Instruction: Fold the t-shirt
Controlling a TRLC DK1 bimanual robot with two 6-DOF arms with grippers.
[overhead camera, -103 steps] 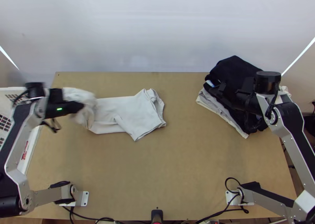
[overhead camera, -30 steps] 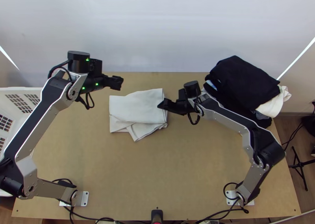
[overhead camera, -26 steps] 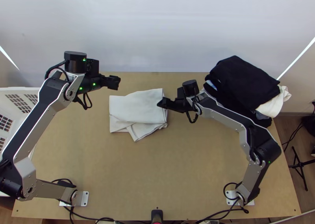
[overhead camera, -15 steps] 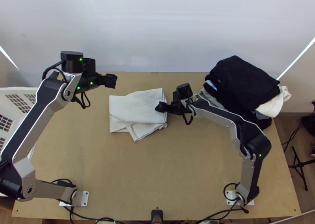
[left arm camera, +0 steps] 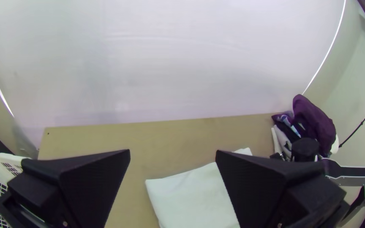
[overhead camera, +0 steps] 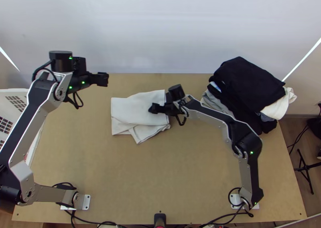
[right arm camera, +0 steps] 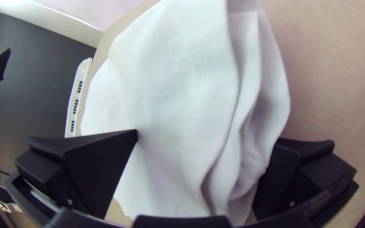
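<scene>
On the table | white t-shirt: folded, near edge uneven | left gripper, right gripper: both spread wide

Table: light wood, flat, set with its far edge close to the backdrop.
Backdrop: whitish, upright, flanked by a bright slanting line on either side.
Pile: stacked at the table's far right corner; topped with black cloth, with grey cloth and white cloth poking out.
Basket: white, pierced with rows of slots, at the table's left edge.
Stand: black, legs spread, on the wooden floor to the right.
</scene>
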